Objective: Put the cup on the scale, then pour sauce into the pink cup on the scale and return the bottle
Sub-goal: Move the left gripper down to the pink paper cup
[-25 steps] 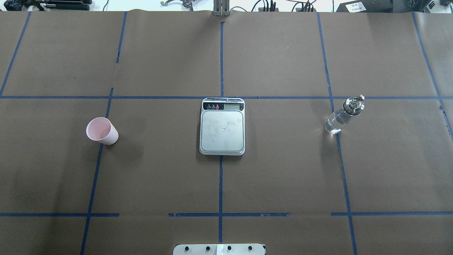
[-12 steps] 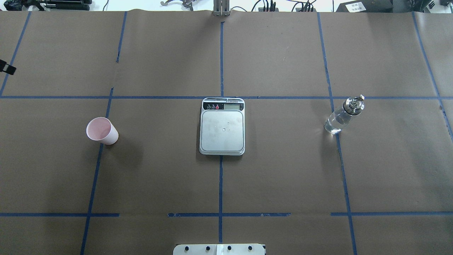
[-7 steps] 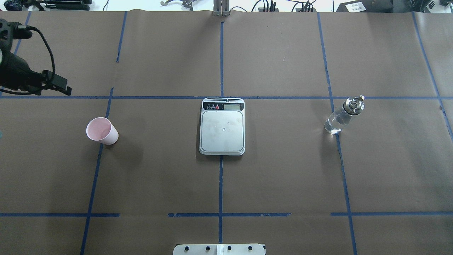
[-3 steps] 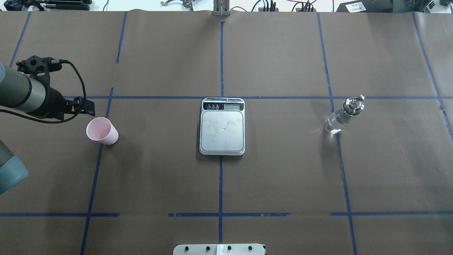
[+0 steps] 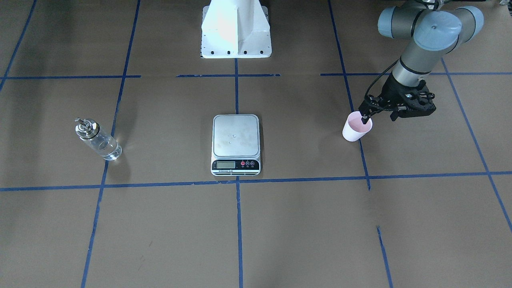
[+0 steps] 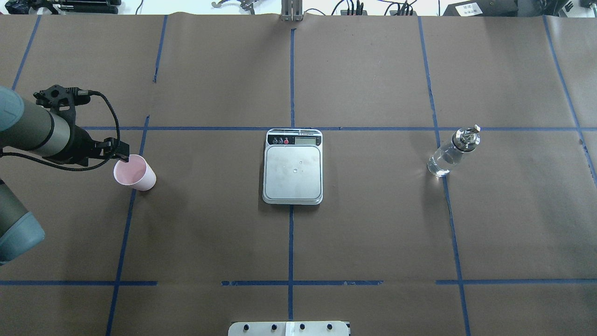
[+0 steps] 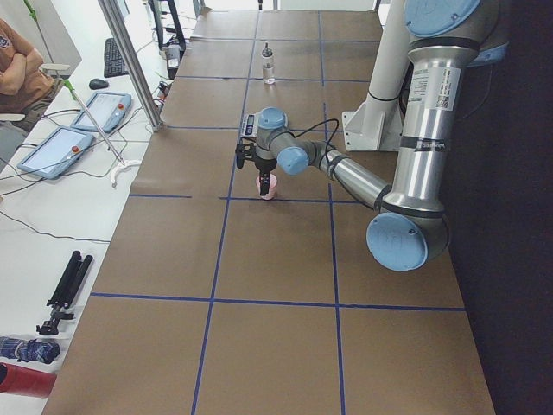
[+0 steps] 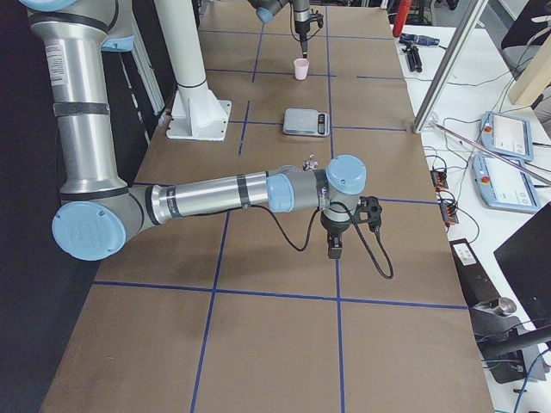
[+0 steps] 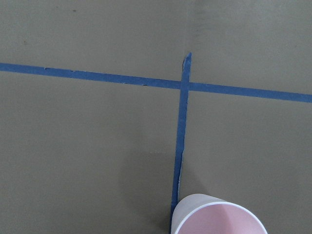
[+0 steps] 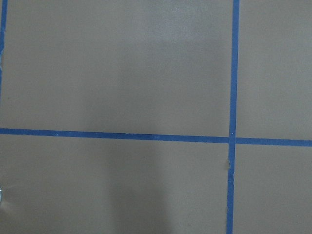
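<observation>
The pink cup (image 6: 135,172) (image 5: 356,130) stands upright on the table's left side, and its rim shows at the bottom of the left wrist view (image 9: 219,219). My left gripper (image 5: 378,117) (image 6: 111,150) points down at the cup's outer rim. It looks open, with one fingertip (image 5: 363,119) over the cup's mouth. The scale (image 6: 293,172) (image 5: 236,138) lies mid-table with a bare platform. The bottle (image 6: 450,154) (image 5: 98,140) stands at the right, holding clear sauce. My right gripper (image 8: 334,249) shows only in the exterior right view, so I cannot tell whether it is open.
The white robot base (image 5: 236,28) stands at the table's near edge behind the scale. Blue tape lines (image 6: 291,84) grid the brown table cover. Tablets (image 7: 56,151) and a person's arm (image 7: 17,69) are beyond the table's far edge.
My left arm came in from the left edge and swung down and rightward to the cup's rim. Cup, scale and bottle have stayed where they were.
</observation>
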